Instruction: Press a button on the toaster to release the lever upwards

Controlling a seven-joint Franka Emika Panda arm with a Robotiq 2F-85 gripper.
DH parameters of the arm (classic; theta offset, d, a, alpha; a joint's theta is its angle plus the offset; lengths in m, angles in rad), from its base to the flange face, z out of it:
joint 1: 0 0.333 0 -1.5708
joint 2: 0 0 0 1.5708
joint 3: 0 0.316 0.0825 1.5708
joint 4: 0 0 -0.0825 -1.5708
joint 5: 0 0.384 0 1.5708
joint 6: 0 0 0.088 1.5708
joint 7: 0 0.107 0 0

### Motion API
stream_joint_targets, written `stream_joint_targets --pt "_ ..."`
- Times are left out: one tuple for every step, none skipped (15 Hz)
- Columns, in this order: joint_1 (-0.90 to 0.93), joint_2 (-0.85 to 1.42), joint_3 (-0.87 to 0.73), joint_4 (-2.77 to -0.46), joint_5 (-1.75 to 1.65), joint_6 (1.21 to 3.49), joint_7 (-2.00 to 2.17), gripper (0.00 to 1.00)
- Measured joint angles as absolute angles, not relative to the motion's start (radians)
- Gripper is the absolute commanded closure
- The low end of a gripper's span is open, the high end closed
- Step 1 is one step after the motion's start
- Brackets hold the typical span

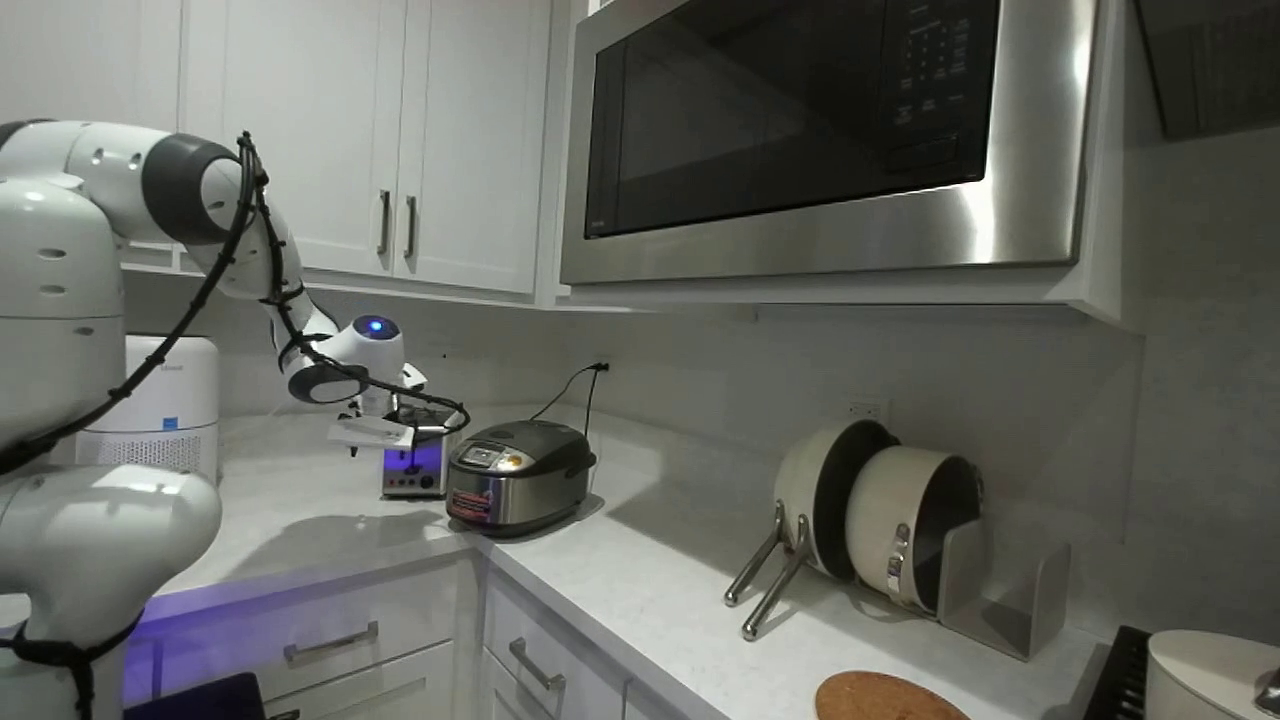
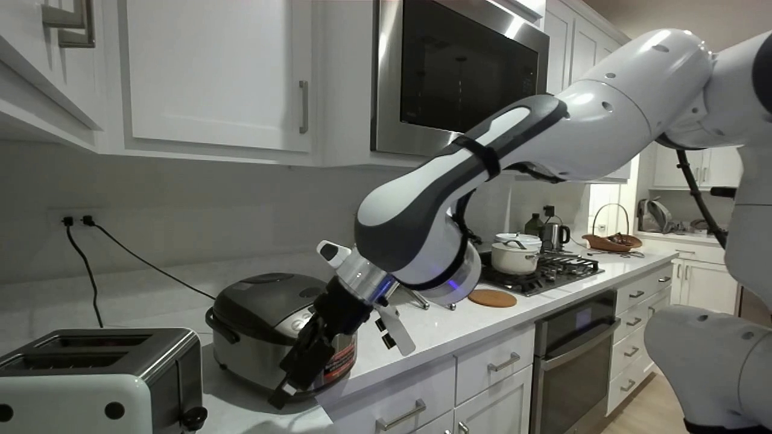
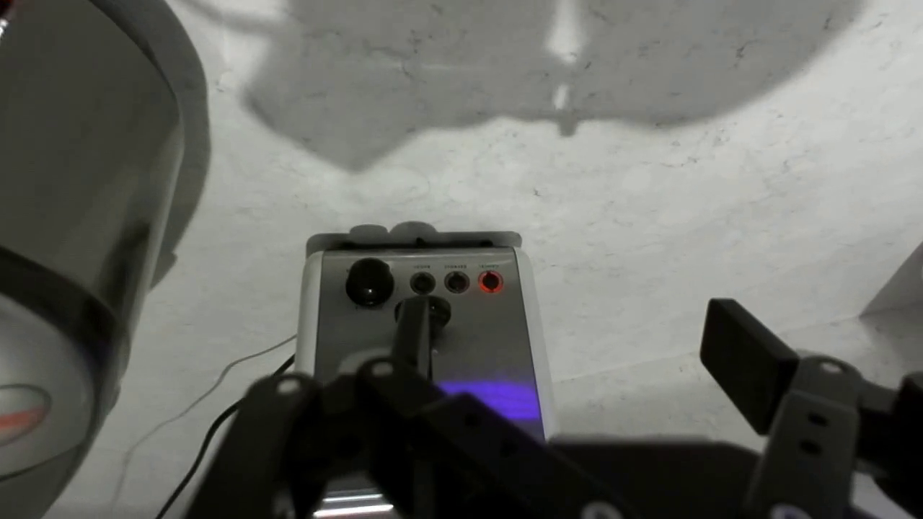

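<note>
The toaster point(image 2: 158, 363) is a low brushed-steel box with a pale side and two slots; its front shows in an exterior view point(image 1: 432, 462). In the wrist view the toaster's end panel point(image 3: 497, 328) carries a black knob point(image 3: 370, 282) and a row of buttons, one point(image 3: 490, 281) ringed in red light. The black lever point(image 3: 440, 311) sits close to the buttons, partly hidden by a finger; it also shows in an exterior view point(image 2: 194, 418). My gripper point(image 3: 583, 349) is open and empty in front of the toaster, apart from it in an exterior view point(image 2: 294, 390).
A rice cooker point(image 1: 525, 480) stands right beside the toaster, and it fills the left of the wrist view point(image 3: 79, 144). Cords point(image 2: 154, 265) run to wall outlets behind. A white cylindrical appliance point(image 1: 170, 400) stands near the arm. Upper cabinets point(image 1: 470, 150) hang above.
</note>
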State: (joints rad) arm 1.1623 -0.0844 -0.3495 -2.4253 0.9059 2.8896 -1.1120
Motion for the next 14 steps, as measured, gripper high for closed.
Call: stream_joint_targets --pt "1.169 -0.06 -0.351 -2.403 0.956 2.882 -1.158 0.33" --pt "1.174 -0.035 -0.351 -2.381 1.005 2.876 -1.205 0.4" --pt "1.176 -0.011 -0.351 -2.361 1.053 2.866 -1.251 0.5" --pt "1.176 0.011 -0.351 -2.341 1.098 2.855 -1.294 0.56" --pt "1.176 0.031 -0.351 -2.323 1.141 2.843 -1.335 0.63" --pt "1.175 0.05 -0.351 -2.306 1.183 2.831 -1.375 0.72" --pt "1.173 0.068 -0.351 -2.29 1.217 2.817 -1.408 0.78" --pt "1.172 0.085 -0.351 -2.276 1.245 2.804 -1.436 0.87" --pt "1.17 0.1 -0.351 -2.264 1.268 2.793 -1.46 0.94" --pt "1.169 0.115 -0.351 -2.254 1.288 2.785 -1.48 1.0" --pt "1.169 0.129 -0.351 -2.243 1.303 2.779 -1.495 1.0" --pt "1.168 0.142 -0.351 -2.234 1.315 2.776 -1.509 1.0" --pt "1.168 0.154 -0.351 -2.227 1.323 2.773 -1.516 1.0" --pt "1.168 0.165 -0.351 -2.219 1.33 2.769 -1.526 1.0"
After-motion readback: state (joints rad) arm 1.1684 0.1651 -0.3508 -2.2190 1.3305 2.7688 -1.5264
